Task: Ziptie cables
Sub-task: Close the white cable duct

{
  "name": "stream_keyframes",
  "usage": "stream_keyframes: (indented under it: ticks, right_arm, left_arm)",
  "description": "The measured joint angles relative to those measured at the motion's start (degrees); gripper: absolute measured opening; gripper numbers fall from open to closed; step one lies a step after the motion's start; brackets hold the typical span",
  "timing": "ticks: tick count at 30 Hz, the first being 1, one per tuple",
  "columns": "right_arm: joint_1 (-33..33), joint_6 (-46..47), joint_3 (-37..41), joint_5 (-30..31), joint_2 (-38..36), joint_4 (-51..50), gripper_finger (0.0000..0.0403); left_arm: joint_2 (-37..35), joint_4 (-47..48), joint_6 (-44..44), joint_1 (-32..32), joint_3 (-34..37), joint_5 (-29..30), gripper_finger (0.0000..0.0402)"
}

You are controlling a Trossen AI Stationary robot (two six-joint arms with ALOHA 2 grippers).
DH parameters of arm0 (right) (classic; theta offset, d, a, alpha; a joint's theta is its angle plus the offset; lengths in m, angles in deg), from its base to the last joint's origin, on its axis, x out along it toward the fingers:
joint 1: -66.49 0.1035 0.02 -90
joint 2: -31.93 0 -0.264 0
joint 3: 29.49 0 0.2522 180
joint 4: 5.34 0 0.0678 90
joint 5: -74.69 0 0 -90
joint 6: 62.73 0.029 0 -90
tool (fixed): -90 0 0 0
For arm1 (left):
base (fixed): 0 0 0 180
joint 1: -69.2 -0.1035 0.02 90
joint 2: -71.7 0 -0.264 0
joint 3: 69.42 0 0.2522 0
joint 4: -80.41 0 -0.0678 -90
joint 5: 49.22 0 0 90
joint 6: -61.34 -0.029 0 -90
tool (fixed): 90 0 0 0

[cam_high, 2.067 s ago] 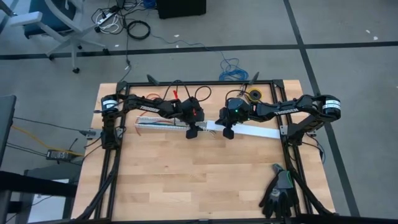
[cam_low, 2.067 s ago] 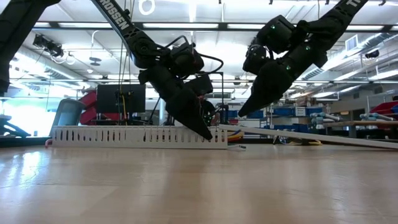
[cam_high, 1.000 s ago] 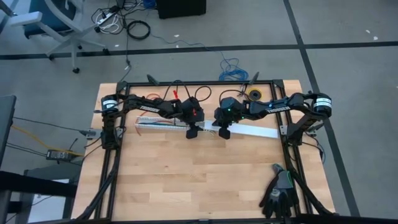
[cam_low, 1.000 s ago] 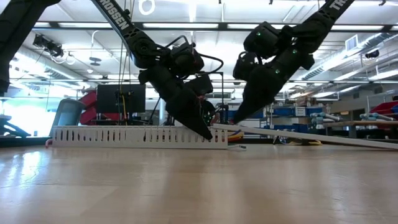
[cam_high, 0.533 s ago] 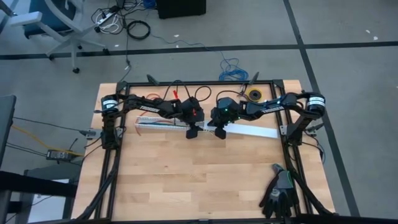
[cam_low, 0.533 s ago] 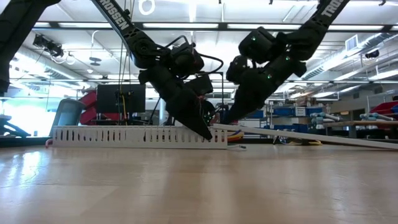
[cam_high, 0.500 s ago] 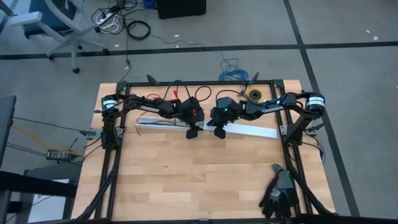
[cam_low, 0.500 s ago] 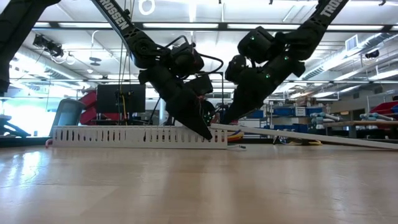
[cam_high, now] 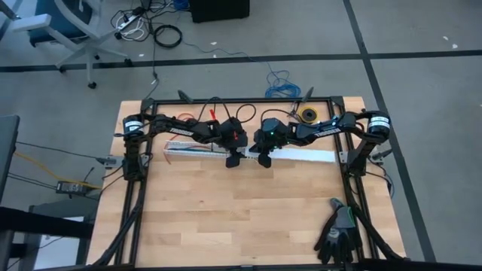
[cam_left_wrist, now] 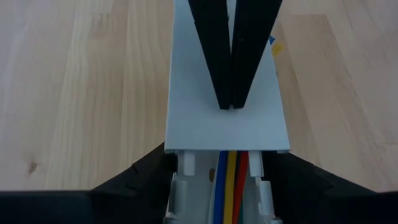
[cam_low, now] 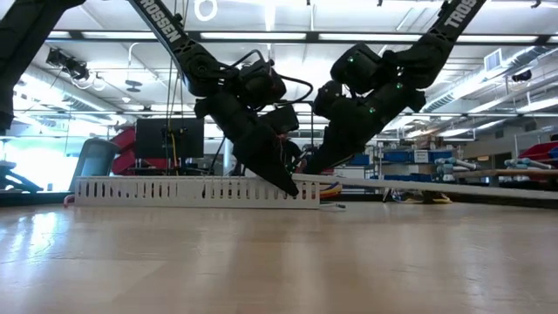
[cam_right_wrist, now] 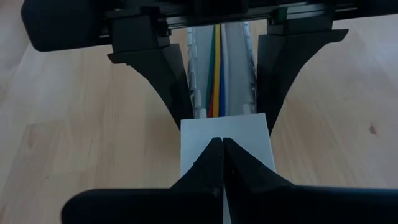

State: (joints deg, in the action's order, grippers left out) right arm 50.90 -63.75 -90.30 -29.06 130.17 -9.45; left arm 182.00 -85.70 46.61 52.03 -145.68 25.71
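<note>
The high view looks straight down on the whole table [cam_high: 226, 218], while the low view sits at table-top height, looking level across it into the room. Each wrist view faces the other at close range, sharing the white channel [cam_left_wrist: 227, 124] end with both wide views.

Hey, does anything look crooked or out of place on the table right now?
Yes. The white cover strip sits askew: one end rests on the slotted white channel, under the shut right claw, and the rest slopes off rather than lying flat along it. The coloured wires lie exposed inside the channel.
</note>
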Motion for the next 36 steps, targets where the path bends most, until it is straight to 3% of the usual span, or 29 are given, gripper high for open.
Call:
stream_keyframes:
  ticks: [8, 20, 36]
  right_arm:
    - [-0.2, 0.0, 0.0, -0.1, 0.0, -0.2, 0.0]
    - [-0.3, 1.1, 0.1, -0.4, 0.0, -0.3, 0.0]
    - [-0.4, 1.2, 0.1, -0.9, 0.0, -0.3, 0.0]
  left_arm:
    - [0.0, -0.3, 0.1, 0.0, 0.0, 0.5, 0.0233]
    - [0.0, -0.9, 1.4, 0.0, -0.2, 0.5, 0.0321]
    - [-7.9, 3.9, -2.8, -0.1, 1.1, 2.6, 0.0324]
